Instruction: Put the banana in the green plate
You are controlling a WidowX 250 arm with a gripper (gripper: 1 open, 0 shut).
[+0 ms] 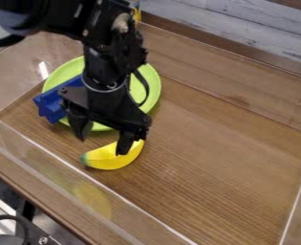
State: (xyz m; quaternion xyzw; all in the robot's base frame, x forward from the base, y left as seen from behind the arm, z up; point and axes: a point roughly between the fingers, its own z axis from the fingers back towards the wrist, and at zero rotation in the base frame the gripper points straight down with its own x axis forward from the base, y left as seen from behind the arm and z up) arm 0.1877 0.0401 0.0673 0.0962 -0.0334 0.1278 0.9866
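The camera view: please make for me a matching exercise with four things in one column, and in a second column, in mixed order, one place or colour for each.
1. Banana
2. Plate
3. Block
4. Gripper

A. Blue, by the left edge of the plate in the picture
B. Lime green, partly hidden behind the robot arm
C. Black, with open jaws at the yellow thing
D. Yellow, on the table outside the plate

Pairs: 1-D, 2-B, 3-A, 4-C

From here the light looks soft and moderately bright; a warm yellowish glare sits on the near part of the wooden table (217, 144); the black arm (104, 57) is dark but its parts are still clearly visible; fine detail is soft and grainy throughout.
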